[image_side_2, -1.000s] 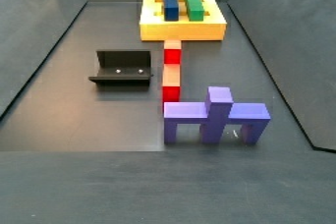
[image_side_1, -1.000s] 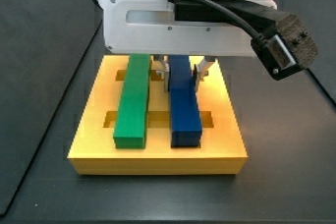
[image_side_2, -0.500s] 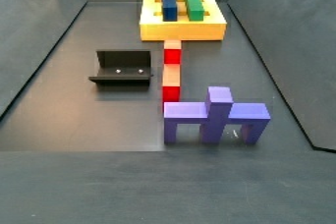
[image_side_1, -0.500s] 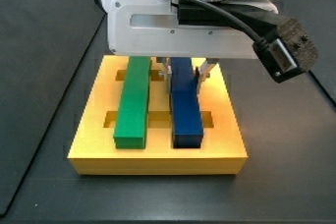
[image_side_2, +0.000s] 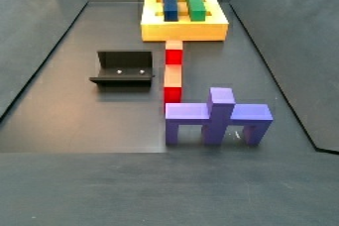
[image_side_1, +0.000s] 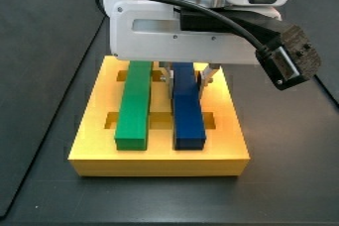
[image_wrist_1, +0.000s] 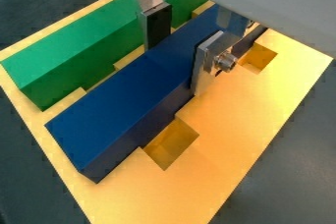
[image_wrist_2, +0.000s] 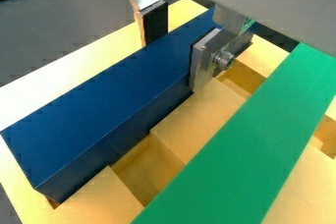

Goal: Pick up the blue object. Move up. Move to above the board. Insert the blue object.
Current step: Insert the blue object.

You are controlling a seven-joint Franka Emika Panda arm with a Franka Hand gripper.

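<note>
The blue object (image_side_1: 187,111) lies flat in a groove of the yellow-orange board (image_side_1: 159,161), beside the green bar (image_side_1: 134,101). It also shows in both wrist views (image_wrist_1: 132,100) (image_wrist_2: 112,110) and far off in a side view (image_side_2: 171,5). My gripper (image_side_1: 189,71) hangs over the bar's far end, with its fingers (image_wrist_1: 206,59) on either side of it. The jaws are closed on the bar.
The green bar (image_wrist_2: 250,140) fills the neighbouring groove. In front of the board (image_side_2: 183,32) runs a line of red and yellow blocks (image_side_2: 172,71). The dark fixture (image_side_2: 121,68) stands to its left, and a purple-blue cross-shaped piece (image_side_2: 219,119) stands nearer.
The gripper body has come down slightly over the board. The blue bar has come down into its groove.
</note>
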